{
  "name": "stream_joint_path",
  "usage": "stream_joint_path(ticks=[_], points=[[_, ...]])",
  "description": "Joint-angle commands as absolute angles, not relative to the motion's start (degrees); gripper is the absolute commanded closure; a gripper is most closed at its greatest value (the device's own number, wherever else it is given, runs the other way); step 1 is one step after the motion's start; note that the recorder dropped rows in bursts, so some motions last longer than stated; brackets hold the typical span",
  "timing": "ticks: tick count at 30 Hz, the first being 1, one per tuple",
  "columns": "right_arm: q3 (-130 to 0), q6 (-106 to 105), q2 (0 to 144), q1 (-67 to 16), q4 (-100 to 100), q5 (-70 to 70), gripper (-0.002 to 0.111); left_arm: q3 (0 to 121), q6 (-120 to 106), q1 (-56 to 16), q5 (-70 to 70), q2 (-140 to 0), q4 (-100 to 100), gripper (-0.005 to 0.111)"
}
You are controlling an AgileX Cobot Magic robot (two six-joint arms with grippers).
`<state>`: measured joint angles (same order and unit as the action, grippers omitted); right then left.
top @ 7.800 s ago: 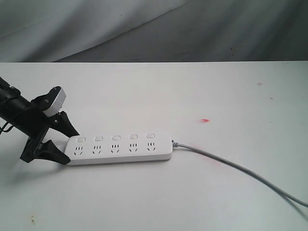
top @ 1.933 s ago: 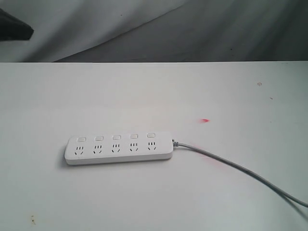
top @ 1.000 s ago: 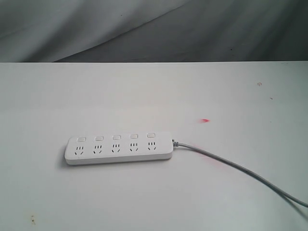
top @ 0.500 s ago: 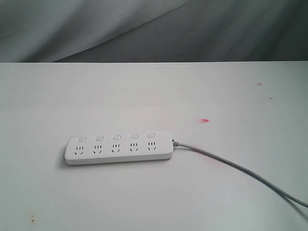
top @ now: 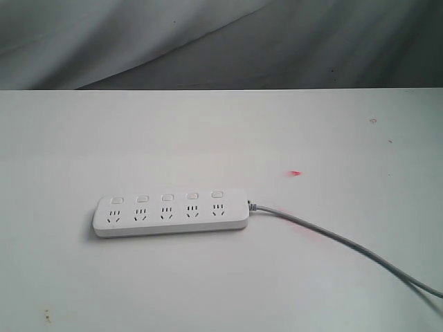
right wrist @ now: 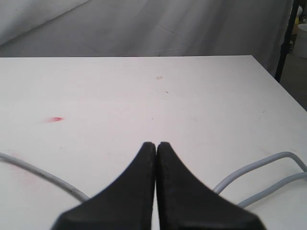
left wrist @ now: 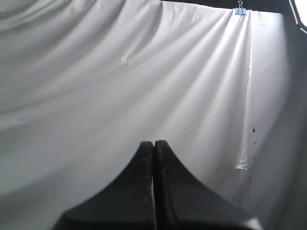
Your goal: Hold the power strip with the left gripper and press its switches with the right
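The white power strip (top: pixel 171 212) lies flat on the white table, untouched, in the exterior view. Its five square switches (top: pixel 167 198) run in a row above the socket groups. A grey cord (top: pixel 346 244) leaves its right end toward the lower right; loops of the cord (right wrist: pixel 261 170) show in the right wrist view. Neither arm appears in the exterior view. My left gripper (left wrist: pixel 154 143) is shut and empty, facing a white cloth. My right gripper (right wrist: pixel 156 144) is shut and empty above the table, the strip out of its view.
A small red mark (top: pixel 296 173) lies on the table right of the strip. A grey-white draped cloth (top: pixel 208 41) hangs behind the table's far edge. A blue clip (left wrist: pixel 239 9) holds the cloth seen by the left wrist.
The left gripper, open around the strip's left end 7.8 s ago, has let go and left the exterior view. Over the last second nothing has moved.
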<state>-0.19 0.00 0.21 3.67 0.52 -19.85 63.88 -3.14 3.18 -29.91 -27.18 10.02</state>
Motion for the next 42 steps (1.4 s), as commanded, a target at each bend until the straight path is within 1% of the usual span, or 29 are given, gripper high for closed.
stream_joint_path(ticks=[1,5,10,15,20,25,34,42], points=[[0.0,0.0,0.0,4.0,0.7,-19.3,0.108,59.7,4.3,2.7,-33.1,-23.8,6.8,0.107],[0.0,0.0,0.0,4.0,0.7,-19.3,0.108,55.5,3.9,2.7,-32.3,-21.6,5.5,0.107],[0.0,0.0,0.0,4.0,0.7,-19.3,0.108,48.1,-3.5,2.7,-25.6,-19.9,4.7,0.107],[0.0,0.0,0.0,4.0,0.7,-19.3,0.108,39.4,-3.5,-0.3,-20.7,-18.2,2.8,0.107],[0.0,0.0,0.0,4.0,0.7,-19.3,0.108,29.4,-3.4,-3.7,-18.9,-14.6,2.3,0.107],[0.0,0.0,0.0,4.0,0.7,-19.3,0.108,20.6,-3.4,-4.0,-15.2,-8.7,2.2,0.107],[0.0,0.0,0.0,4.0,0.7,-19.3,0.108,10.9,-3.4,-4.0,-14.5,-0.1,0.8,0.107],[0.0,0.0,0.0,4.0,0.7,-19.3,0.108,3.6,-3.4,-4.0,-15.3,0.0,0.4,0.107]])
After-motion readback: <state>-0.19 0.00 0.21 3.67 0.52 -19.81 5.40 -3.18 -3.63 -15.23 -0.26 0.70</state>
